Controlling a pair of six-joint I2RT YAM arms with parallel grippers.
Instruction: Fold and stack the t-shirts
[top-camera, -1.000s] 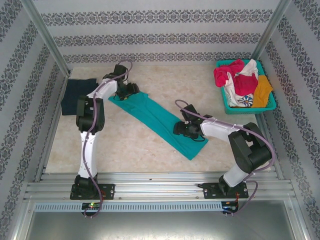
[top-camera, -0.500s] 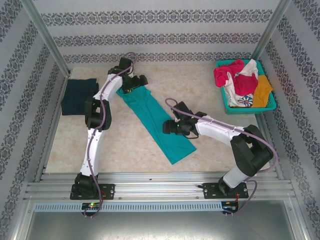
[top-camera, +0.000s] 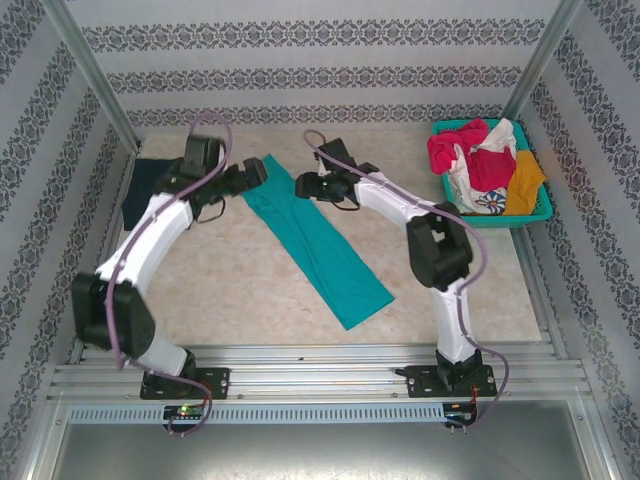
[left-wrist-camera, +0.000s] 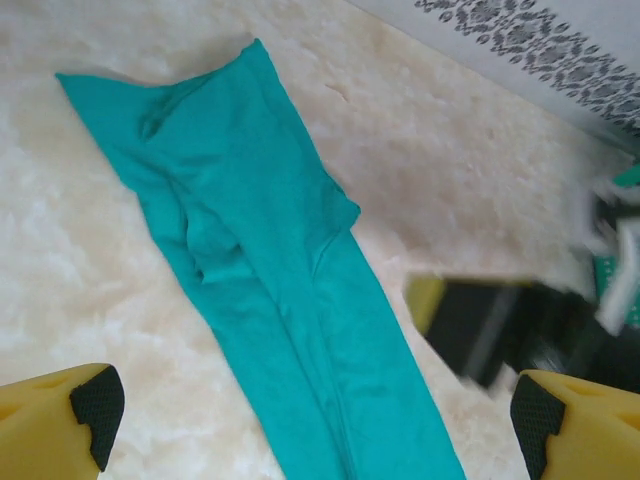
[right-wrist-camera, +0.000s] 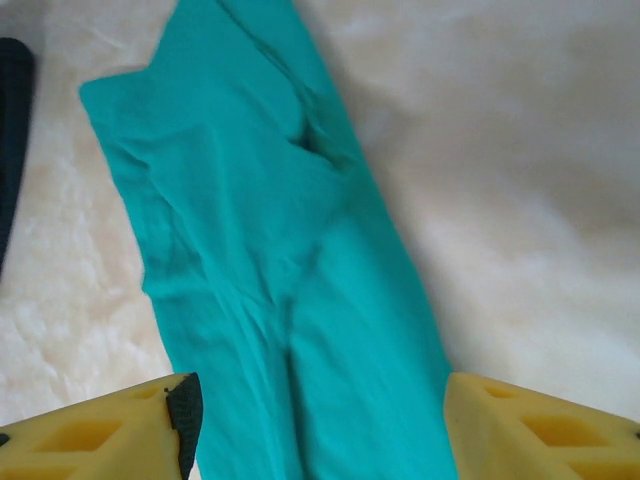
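Teal t-shirt (top-camera: 318, 243) | long folded strip, flat on table (top-camera: 240, 290), slanting far-left to near-right | left gripper (top-camera: 256, 173) and right gripper (top-camera: 302, 186) flank its far end, both spread wide, holding nothing | right arm has swung up from the near end within the last second, strip now lies steeper | lengthwise fold looks done, cross-fold likely next

Two t-shirts lie on the surface (top-camera: 230, 290), one teal t-shirt (top-camera: 315, 240) and one navy t-shirt (top-camera: 138, 195); one basket (top-camera: 500, 222) holds at least three more: one magenta t-shirt (top-camera: 452, 150), one white t-shirt (top-camera: 468, 190), one orange t-shirt (top-camera: 526, 180).
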